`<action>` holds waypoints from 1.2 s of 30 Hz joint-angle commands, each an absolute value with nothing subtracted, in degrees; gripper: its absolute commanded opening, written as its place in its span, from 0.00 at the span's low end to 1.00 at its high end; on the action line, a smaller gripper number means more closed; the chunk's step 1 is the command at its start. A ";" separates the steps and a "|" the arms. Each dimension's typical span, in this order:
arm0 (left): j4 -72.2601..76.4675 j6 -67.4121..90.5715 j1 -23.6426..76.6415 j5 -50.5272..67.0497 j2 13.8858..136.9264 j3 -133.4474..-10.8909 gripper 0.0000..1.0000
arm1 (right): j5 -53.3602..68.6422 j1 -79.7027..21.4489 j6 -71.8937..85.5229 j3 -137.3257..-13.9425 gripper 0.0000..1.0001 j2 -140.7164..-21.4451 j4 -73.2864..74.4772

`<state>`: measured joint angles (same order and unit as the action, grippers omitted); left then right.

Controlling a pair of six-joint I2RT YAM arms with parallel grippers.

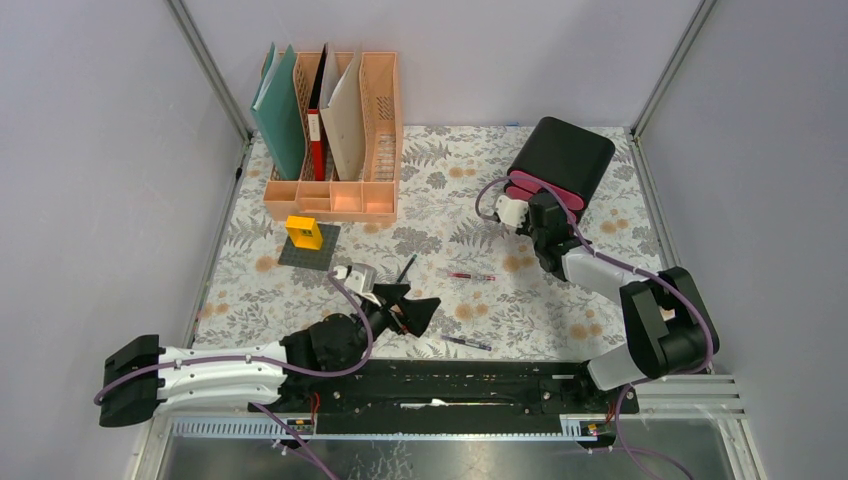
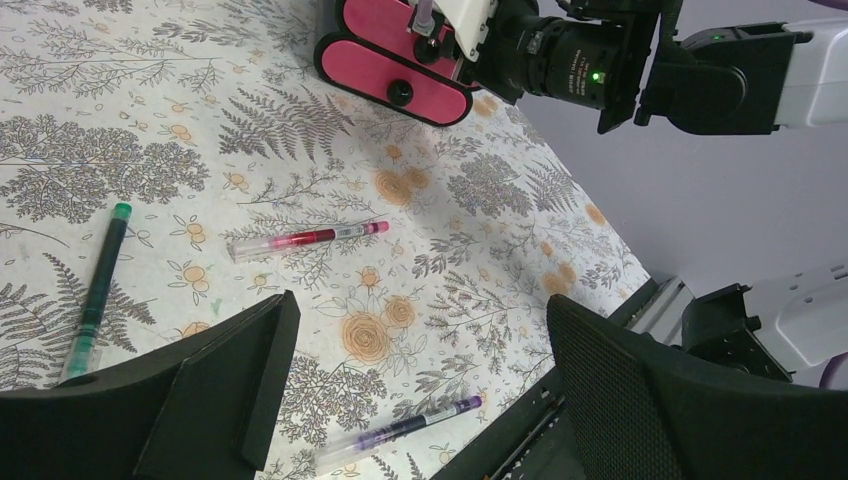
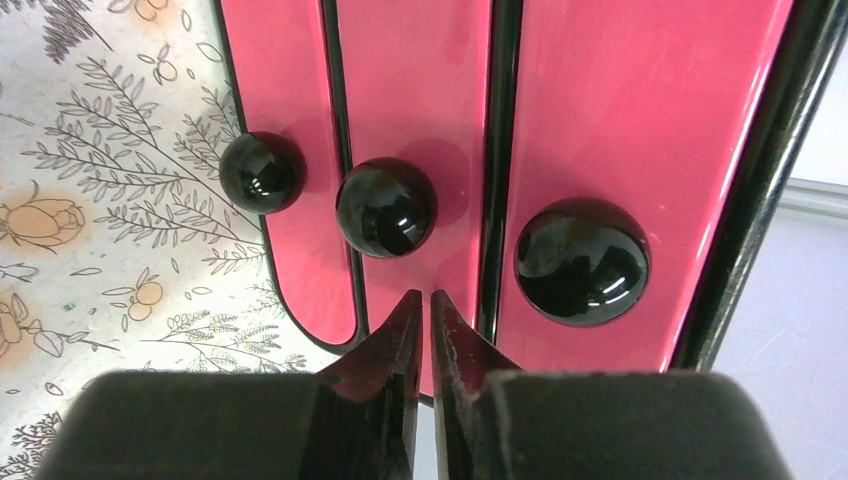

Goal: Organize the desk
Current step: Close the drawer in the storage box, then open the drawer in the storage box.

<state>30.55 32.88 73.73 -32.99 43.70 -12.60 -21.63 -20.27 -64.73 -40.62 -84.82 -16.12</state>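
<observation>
The green pen (image 2: 100, 290) hides its lower end behind a finger (image 2: 200, 400) of the left claw (image 2: 420, 325). From above, the tips of the right claw (image 3: 428, 315) are lost under its wrist; its own camera crops the drawer box (image 3: 600, 100).

desk (image 1: 540, 300) white, grey ferns, orange flowers; drawer box (image 1: 562, 152) black-pink; file rack (image 1: 380, 110) peach.

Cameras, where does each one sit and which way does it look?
Top external: high above and behind the arms, looking down on the desk; both arms, left gripper and right gripper show.
Left wrist: on the left arm, low over the desk, facing the drawer box and right arm; its open fingers show.
Right wrist: close up to the pink drawers' black knobs; its nearly shut fingers show.
Shared: top and left wrist both see the red pen.
</observation>
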 commanded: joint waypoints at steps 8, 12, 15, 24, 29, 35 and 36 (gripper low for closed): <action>34.19 33.13 73.74 -32.18 44.36 -13.10 0.99 | -26.38 -18.90 -65.41 -41.95 0.06 -87.54 -21.21; 35.08 33.11 73.74 -31.70 45.39 -13.25 0.99 | -27.65 -18.81 -66.27 -41.93 0.05 -87.43 -22.43; 36.21 33.22 73.74 -31.07 46.73 -13.51 0.99 | -25.77 -18.87 -64.49 -42.72 0.05 -85.70 -19.17; 43.48 32.79 73.37 -26.82 60.21 -18.71 0.99 | 0.59 -18.85 -43.20 -56.12 0.13 -73.07 20.08; 46.35 33.37 70.84 -21.62 67.83 -23.75 0.99 | 10.79 -18.79 -34.41 -58.57 0.23 -65.95 26.65; 51.78 37.73 64.45 -10.03 78.33 -29.30 0.99 | 18.00 -16.83 -27.55 -54.50 0.38 -57.32 23.60; 52.85 38.43 63.54 -8.45 80.16 -30.18 0.99 | 18.19 -15.96 -26.95 -53.33 0.39 -56.09 22.42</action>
